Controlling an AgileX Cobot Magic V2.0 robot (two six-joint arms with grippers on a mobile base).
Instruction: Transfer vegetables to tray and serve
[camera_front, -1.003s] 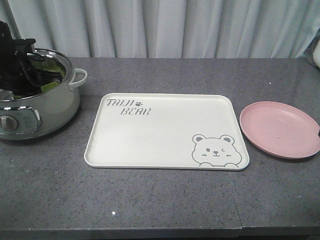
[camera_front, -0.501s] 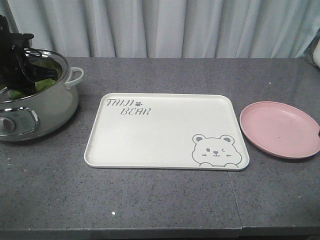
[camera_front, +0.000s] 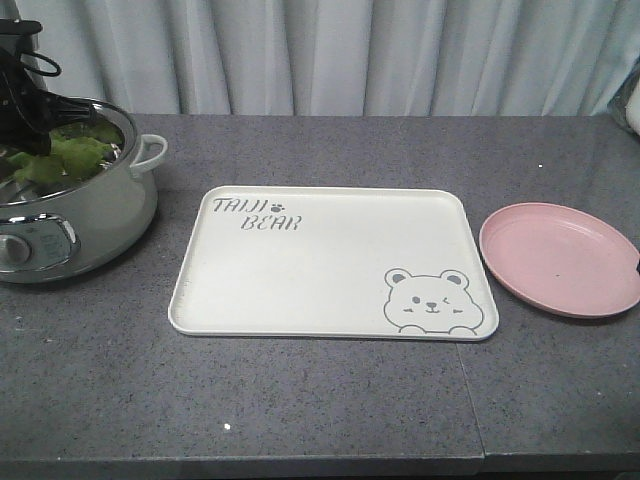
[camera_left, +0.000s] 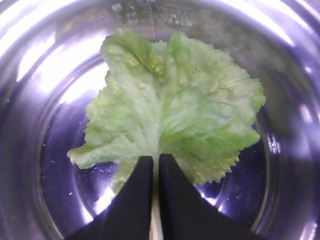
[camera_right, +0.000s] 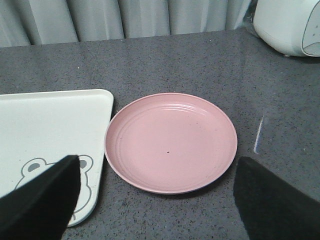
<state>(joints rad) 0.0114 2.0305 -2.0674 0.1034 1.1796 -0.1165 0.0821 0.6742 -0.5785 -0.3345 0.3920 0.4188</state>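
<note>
Upper left: the left gripper (camera_left: 155, 167), jaws pinching the lettuce (camera_left: 170, 105) stem, has raised it to the pot (camera_front: 100, 225) rim (tray (camera_front: 330, 260) still bare). The right gripper (camera_right: 155, 162) jaws gape wide.

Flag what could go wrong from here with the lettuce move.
1. The left gripper pinches only the pale rib end of the lettuce leaf; it may slip or tear in transit.
2. The broad leaf sits near the pot rim and could snag there.
3. Dropped short of the tray, it lands on the counter.
</note>
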